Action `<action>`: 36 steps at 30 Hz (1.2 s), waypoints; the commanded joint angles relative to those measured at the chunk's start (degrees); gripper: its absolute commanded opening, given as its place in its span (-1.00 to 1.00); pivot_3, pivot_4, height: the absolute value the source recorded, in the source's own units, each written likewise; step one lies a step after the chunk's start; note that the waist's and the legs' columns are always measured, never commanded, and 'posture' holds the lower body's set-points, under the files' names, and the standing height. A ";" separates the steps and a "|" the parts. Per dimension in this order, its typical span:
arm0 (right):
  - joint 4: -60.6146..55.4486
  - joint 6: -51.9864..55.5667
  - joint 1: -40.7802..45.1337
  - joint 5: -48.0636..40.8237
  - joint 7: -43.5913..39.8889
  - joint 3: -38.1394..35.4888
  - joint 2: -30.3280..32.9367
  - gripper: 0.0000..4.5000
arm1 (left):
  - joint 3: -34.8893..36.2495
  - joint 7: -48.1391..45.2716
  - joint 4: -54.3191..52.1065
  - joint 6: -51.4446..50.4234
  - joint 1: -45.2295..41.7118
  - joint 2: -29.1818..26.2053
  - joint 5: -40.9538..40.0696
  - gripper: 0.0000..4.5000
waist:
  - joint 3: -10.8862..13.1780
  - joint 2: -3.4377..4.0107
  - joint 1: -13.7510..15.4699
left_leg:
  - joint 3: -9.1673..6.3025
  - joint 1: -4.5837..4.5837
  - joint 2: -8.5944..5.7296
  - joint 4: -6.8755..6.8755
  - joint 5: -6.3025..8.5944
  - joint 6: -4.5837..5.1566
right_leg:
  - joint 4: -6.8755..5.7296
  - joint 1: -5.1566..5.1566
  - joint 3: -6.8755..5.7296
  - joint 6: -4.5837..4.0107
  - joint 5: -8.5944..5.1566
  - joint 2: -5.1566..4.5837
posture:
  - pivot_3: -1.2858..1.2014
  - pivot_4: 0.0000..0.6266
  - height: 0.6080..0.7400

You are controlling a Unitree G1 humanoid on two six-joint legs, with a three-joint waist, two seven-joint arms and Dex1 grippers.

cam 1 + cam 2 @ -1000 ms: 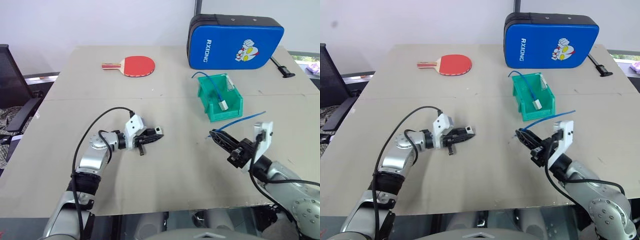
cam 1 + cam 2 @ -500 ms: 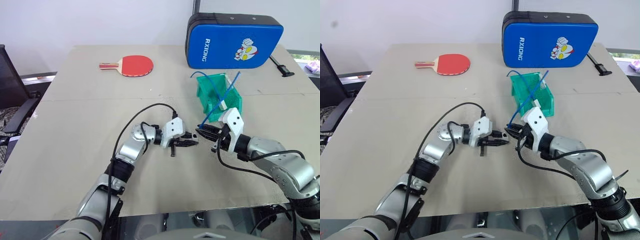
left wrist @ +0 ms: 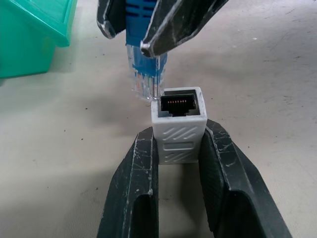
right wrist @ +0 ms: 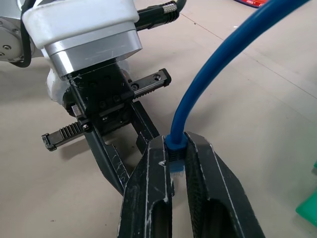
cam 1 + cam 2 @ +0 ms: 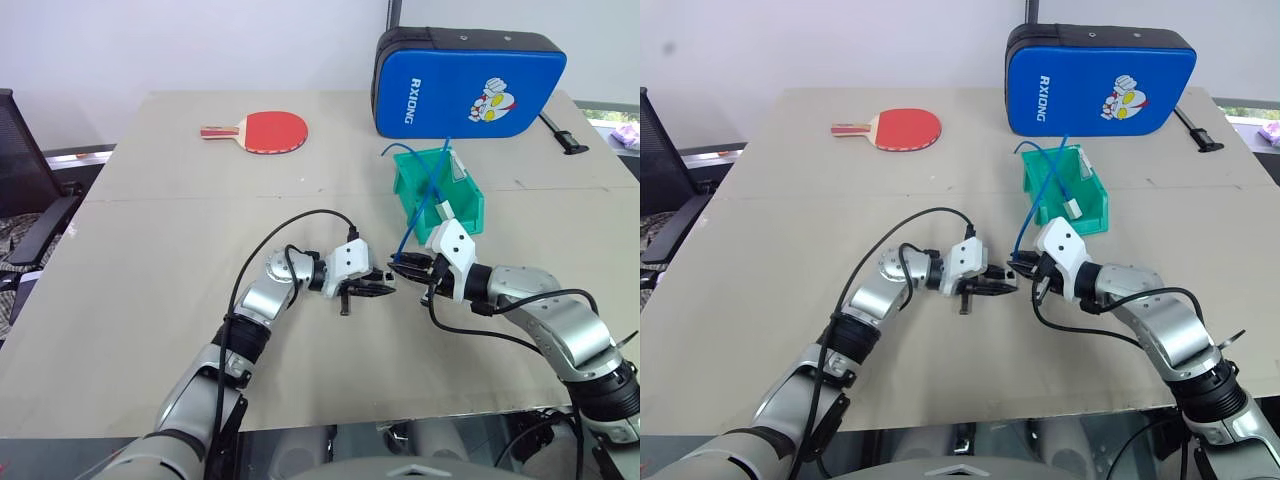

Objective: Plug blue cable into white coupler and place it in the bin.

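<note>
Beige table, RXIONG case; left end effector pinching white coupler, right end effector pinching blue cable.

Bin (behind right end effector) partly hidden.

The bin is cut off at the upper left of the left wrist view. In the right wrist view, the clear plug of the blue cable is mostly hidden between the right gripper fingers. The white coupler looks too tiny to make out from the head views.
</note>
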State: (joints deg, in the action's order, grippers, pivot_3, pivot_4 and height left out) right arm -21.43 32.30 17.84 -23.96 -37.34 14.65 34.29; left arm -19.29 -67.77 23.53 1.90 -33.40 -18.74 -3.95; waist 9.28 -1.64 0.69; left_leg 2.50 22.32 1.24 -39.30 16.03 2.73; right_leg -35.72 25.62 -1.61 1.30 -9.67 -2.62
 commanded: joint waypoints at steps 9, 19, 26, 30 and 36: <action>-0.96 1.77 -0.93 1.85 -6.27 1.31 1.71 -1.00 | 0.44 0.11 -2.26 -0.34 -1.45 0.19 -0.18 -0.77 | 0.00 0.00 0.03 | 0.01 -0.02 0.00 -0.01 0.00 0.00 | -0.02 0.00 0.01 0.02 -0.01 0.00 | 0.03 -0.52 0.87; 5.14 3.37 2.62 6.99 -10.18 6.05 2.98 -1.00 | -0.36 -0.79 -1.88 2.40 -1.32 -0.26 0.84 -0.77 | -0.01 0.00 -0.08 | 0.05 -0.10 -0.01 -0.01 0.00 0.00 | -0.04 -0.04 0.03 0.01 -0.01 0.00 | 0.03 -0.52 0.87; 15.68 -1.58 8.54 13.04 -17.20 13.19 1.63 -1.00 | -0.38 -0.85 -2.58 2.40 -0.86 -0.20 0.81 -0.77 | -0.11 -0.03 -0.14 | 0.09 -0.37 0.03 0.01 0.00 0.00 | -0.13 -0.21 0.07 -0.02 -0.21 0.06 | 0.03 -0.52 0.87; 18.37 -3.44 8.40 15.34 -20.23 15.20 2.65 -1.00 | -0.08 -0.39 -3.00 1.86 -0.50 -0.18 0.60 -0.77 | -0.23 -0.03 -0.01 | 0.08 -0.37 0.03 0.01 0.00 0.00 | -0.14 -0.24 0.06 -0.14 -0.09 0.06 | 0.03 -0.52 0.87; 18.79 -3.45 4.95 13.44 -18.47 10.14 2.05 -1.00 | 0.62 0.45 -3.45 0.76 0.42 -0.21 -0.19 -0.77 | -0.48 -0.04 0.06 | 0.06 -0.48 0.05 0.02 0.00 0.00 | -0.08 -0.39 0.06 -0.15 -0.13 0.00 | 0.03 -0.52 0.87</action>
State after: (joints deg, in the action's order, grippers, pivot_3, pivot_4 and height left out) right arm -9.22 24.96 27.70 -13.18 -55.69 22.18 34.42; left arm -20.16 -66.76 23.45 2.02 -33.16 -18.47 -2.29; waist 8.80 -1.67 0.75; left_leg 2.55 21.83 1.29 -39.28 16.03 2.73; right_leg -35.80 25.20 -1.56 1.25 -9.89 -2.63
